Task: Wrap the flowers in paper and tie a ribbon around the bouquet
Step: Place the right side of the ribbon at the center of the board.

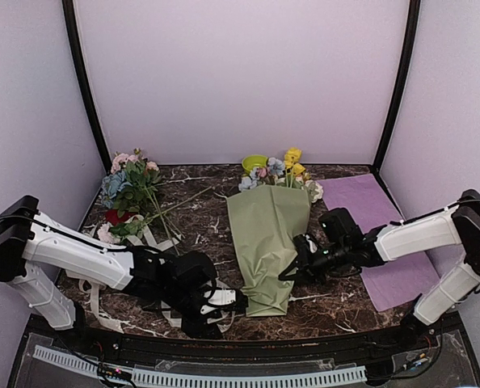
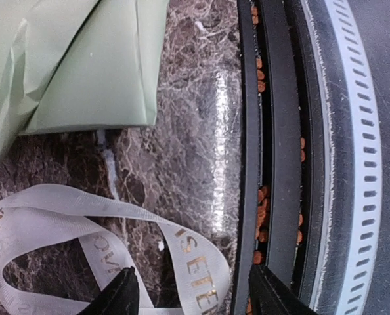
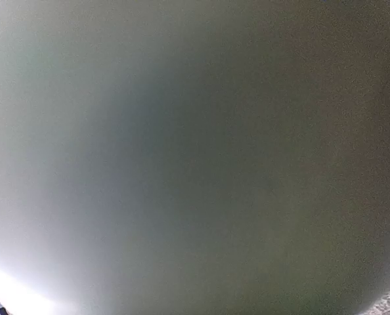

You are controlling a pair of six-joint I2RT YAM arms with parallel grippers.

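On the table [image 2: 182, 118], left gripper [image 2: 192, 298]: parted over ribbon [image 2: 64, 203]; we may miss it.
Right gripper [image 1: 295, 271]: closed at bouquet [image 1: 264, 234]; it could unroll.

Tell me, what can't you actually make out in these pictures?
- Right wrist view: only a green blur, too close; its own fingers do not show.
- Top view: whether the right gripper pinches the bouquet, too small to tell.
- Top view: the stems of the flowers, hidden inside the bouquet.
- Left wrist view: the lettering on the ribbon, cut off by the frame's edges.
- Top view: part of the ribbon, under the left arm.
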